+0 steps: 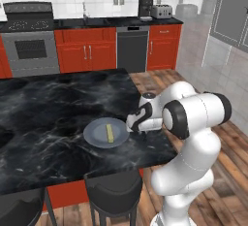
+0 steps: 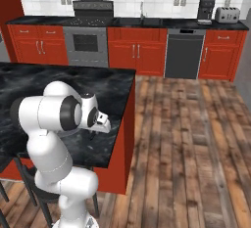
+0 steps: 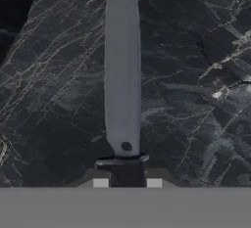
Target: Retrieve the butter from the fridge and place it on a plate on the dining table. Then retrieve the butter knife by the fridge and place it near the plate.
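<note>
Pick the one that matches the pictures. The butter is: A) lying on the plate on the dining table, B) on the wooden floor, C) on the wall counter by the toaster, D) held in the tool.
A: in the left base view the butter lies on the plate on the dining table, while the tool is shut on the butter knife.

Along the back wall at the top of the frame, red cabinets (image 2: 137,51) flank a steel oven (image 2: 87,45) under a black cooktop (image 2: 92,8), with a dark dishwasher (image 2: 182,53) to their right. A black coffee maker (image 2: 206,10) and a silver toaster (image 2: 227,14) stand side by side on the counter at upper right. Wood plank flooring (image 2: 196,144) fills the right half. Dark stools (image 1: 114,191) sit at lower left.
</note>
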